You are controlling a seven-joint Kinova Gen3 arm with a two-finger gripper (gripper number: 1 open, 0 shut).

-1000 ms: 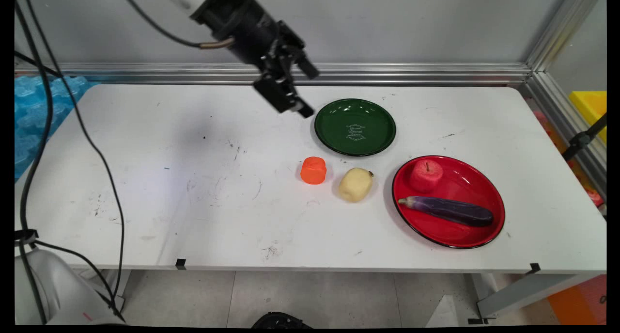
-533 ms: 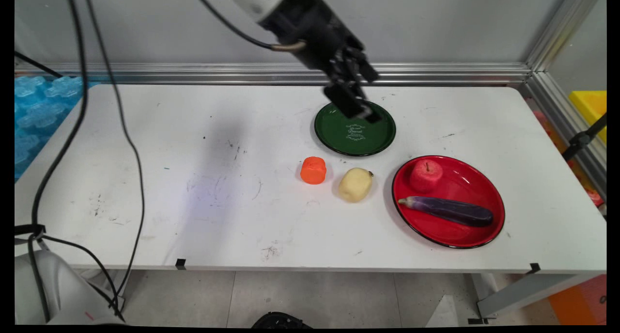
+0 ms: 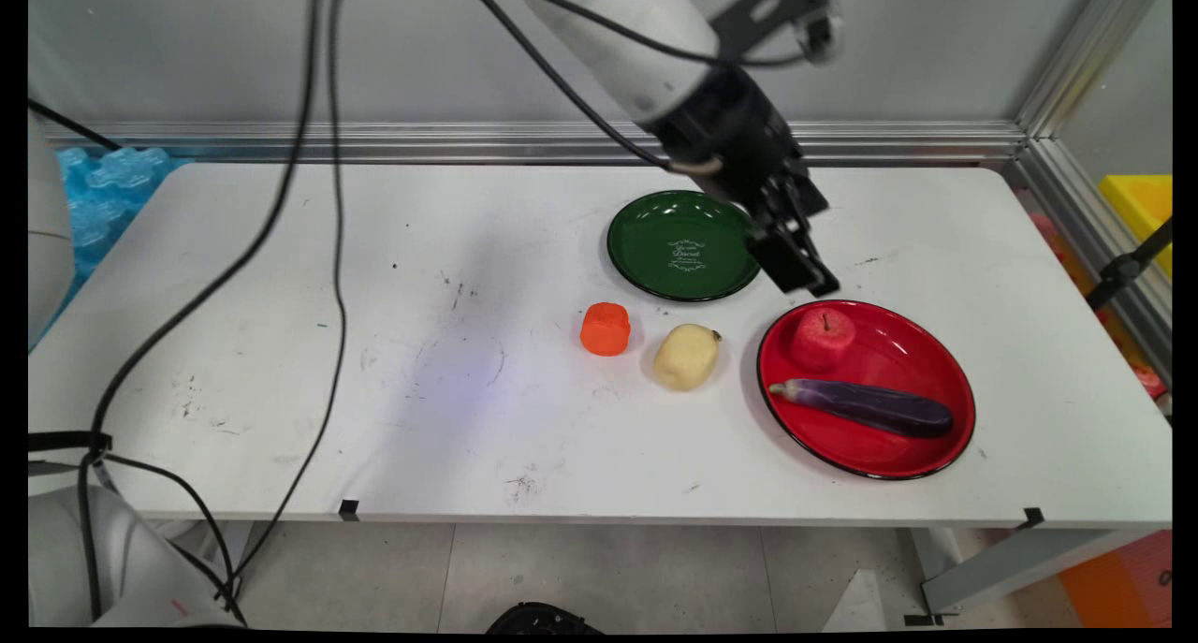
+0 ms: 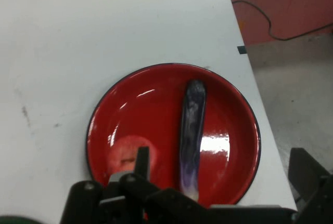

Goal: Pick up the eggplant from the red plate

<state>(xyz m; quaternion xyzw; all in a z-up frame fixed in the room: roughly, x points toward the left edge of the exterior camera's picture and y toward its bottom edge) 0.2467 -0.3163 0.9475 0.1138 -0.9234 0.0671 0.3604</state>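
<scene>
Your gripper [image 3: 807,270] hangs in the air, tilted down and to the right, between the green plate [image 3: 670,214] and the red plate [image 3: 922,350], with its tip just above the red plate's far-left rim. Its fingers [image 4: 141,162] stand spread apart in the hand view, one near the middle of the bottom edge and the other far out at the right, and nothing is gripped between them. Closest below the tip you have the apple [image 3: 824,339], sitting in the red plate's far-left part; in the hand view it shows as a pale red patch just behind the nearer finger. The eggplant [image 3: 866,407] lies lengthwise across the same plate, just in front of the apple and apart from it. On the bare table [image 3: 281,343], left of the red plate, you see a pale pear [image 3: 686,356], and left of that, a short gap away, an orange chunk of carrot [image 3: 606,328]. Black cables [image 3: 318,250] hang from the arm over the table's left half.
</scene>
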